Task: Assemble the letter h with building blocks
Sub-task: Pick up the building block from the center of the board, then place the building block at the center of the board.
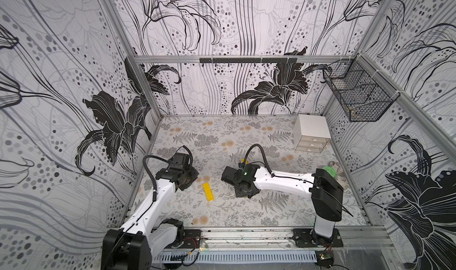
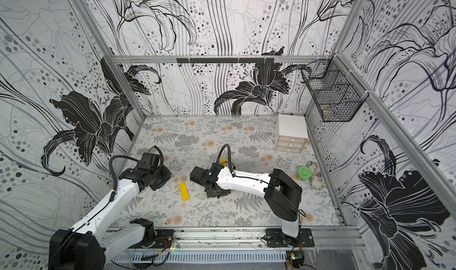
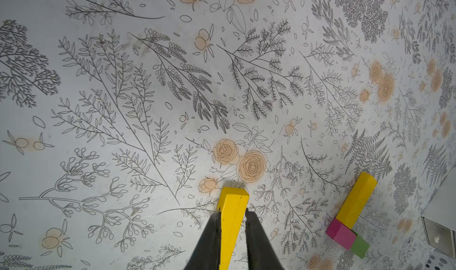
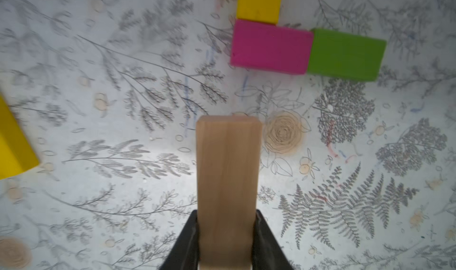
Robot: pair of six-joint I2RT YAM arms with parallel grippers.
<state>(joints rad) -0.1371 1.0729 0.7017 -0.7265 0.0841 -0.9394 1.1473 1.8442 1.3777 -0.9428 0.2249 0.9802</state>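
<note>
In both top views the yellow leg block (image 1: 207, 191) shows over the table (image 1: 222, 138) at 4 o'clock of the left arm (image 1: 160, 190) wrist. Only a tip of the yellow stem block (image 1: 244, 161) peeks out at 12 o'clock of the right arm (image 1: 283, 180) wrist. Neither arm's fingers show there. The two wrists are near each other, so the likeliest trouble is a bump between arms if both close on the same spot together.

In the left wrist view the left claw (image 3: 233, 213) is part open above one end of the yellow leg block, well apart from the magenta block (image 3: 341, 234) and green block (image 3: 360, 246). If held by its end, it could swivel in the grip or land skewed.

In the right wrist view the right claw (image 4: 226, 213) grasps the wood block (image 4: 228, 165), whose free end points at the magenta block with a gap between. The magenta, green and stem blocks touch but seem merely to rest together. I judge that pushing the wood too far would shove them out of line, and a crooked release would leave the stem bent.
</note>
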